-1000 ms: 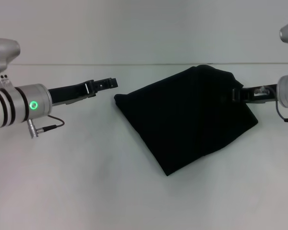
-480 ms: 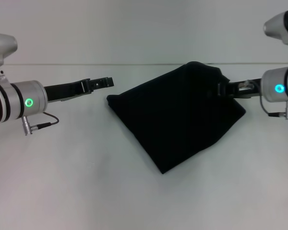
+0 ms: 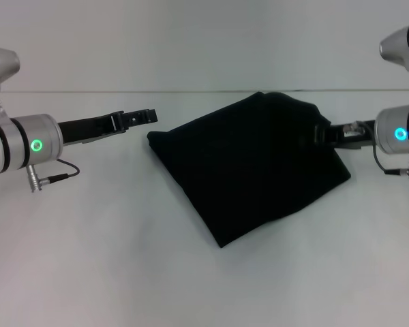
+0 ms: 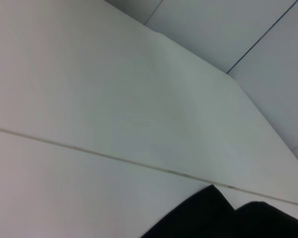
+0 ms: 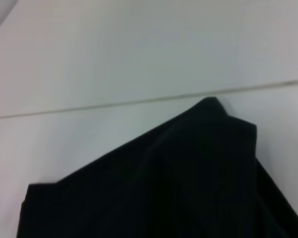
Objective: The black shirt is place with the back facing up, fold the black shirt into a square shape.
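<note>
The black shirt [image 3: 249, 170] lies folded into a compact, roughly square shape, turned like a diamond, on the white table [image 3: 88, 238] right of centre. My right gripper [image 3: 320, 134] is at the shirt's upper right edge, over the fabric and low against it. My left gripper [image 3: 148, 116] hovers just left of the shirt's left corner and does not touch it. A far corner of the shirt shows in the left wrist view [image 4: 223, 218]. The right wrist view shows the folded fabric [image 5: 164, 183] close up, with a layered top corner.
The table's far edge [image 3: 191, 91] meets a plain white wall just behind the shirt. Bare white table surface lies in front of and left of the shirt. A cable [image 3: 58, 176] hangs from the left wrist.
The folded shirt has slid a little to the left across the table. My right gripper moved left with it, then drew back slightly right. My left arm pulled back a little to the left.
</note>
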{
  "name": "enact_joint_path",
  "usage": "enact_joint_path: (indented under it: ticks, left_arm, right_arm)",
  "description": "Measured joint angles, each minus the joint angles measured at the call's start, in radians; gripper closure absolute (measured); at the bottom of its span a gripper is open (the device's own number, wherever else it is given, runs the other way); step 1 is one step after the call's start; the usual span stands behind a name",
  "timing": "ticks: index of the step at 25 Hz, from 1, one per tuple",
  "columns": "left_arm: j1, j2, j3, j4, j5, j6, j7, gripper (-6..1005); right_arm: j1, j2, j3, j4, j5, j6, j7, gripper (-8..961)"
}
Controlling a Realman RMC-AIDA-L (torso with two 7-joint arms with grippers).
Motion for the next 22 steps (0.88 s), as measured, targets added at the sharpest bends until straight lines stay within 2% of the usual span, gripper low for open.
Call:
enact_joint_path:
  ticks: [3, 8, 10, 22]
  left_arm:
    - [0.000, -0.001, 0.000, -0.001, 0.000, 0.001, 0.002, 78]
    - [-0.004, -0.001, 0.000, -0.002, 0.000, 0.007, 0.010, 79]
    - [-0.005, -0.001, 0.000, -0.001, 0.000, 0.013, 0.010, 79]
    - [-0.008, -0.001, 0.000, -0.003, -0.002, 0.028, 0.009, 79]
  right_arm:
    - [-0.028, 0.010, 0.002, -0.028, 0.005, -0.026, 0.003, 869]
    - [-0.087, 0.042, 0.008, -0.124, 0.009, -0.087, 0.020, 870]
    - [-0.109, 0.049, 0.010, -0.155, 0.016, -0.115, 0.023, 869]
    - [-0.216, 0.040, 0.012, -0.211, 0.118, -0.235, 0.005, 869]
